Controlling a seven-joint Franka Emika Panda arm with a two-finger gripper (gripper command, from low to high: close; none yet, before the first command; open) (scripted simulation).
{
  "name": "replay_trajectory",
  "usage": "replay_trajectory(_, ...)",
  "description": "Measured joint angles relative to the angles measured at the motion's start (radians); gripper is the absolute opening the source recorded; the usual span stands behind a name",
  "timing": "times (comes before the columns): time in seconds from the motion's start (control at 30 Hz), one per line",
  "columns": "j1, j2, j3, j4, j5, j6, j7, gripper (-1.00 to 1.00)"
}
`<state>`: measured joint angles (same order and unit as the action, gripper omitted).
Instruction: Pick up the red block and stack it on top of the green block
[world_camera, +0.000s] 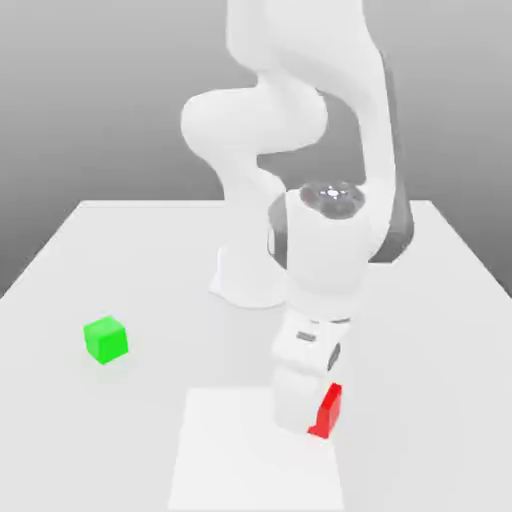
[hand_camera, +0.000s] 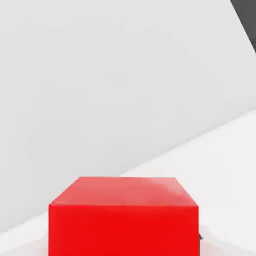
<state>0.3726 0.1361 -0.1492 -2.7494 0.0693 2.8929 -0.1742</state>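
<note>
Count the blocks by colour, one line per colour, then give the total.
Red: 1, the block at the tool
Green: 1, the block toward the exterior view's left
Total: 2

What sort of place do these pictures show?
It looks like a simulated robot test scene, not a real room: a white robot arm on a plain pale table, a bright green block and a red block, with a bare grey background.
</note>
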Motion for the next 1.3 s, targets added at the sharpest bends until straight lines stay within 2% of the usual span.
replay_trajectory(0.2, 0.0, -0.112, -0.016, -0.023, -0.059, -0.095, 0.046, -1.0)
replay_trajectory(0.3, -0.002, -0.156, -0.07, -0.039, -0.062, -0.131, 0.044, -1.0)
replay_trajectory(0.37, -0.086, -0.183, -0.116, -0.05, -0.07, -0.152, 0.046, -1.0)
replay_trajectory(0.63, -0.278, -0.293, -0.237, -0.102, -0.15, -0.217, 0.086, -1.0)
replay_trajectory(1.13, -0.775, -0.477, -0.398, -0.215, -0.429, -0.258, 0.258, -1.0)
replay_trajectory(1.2, -0.794, -0.476, -0.417, -0.223, -0.425, -0.251, 0.254, -1.0)
replay_trajectory(1.3, -0.744, -0.441, -0.454, -0.222, -0.357, -0.228, 0.208, -1.0)
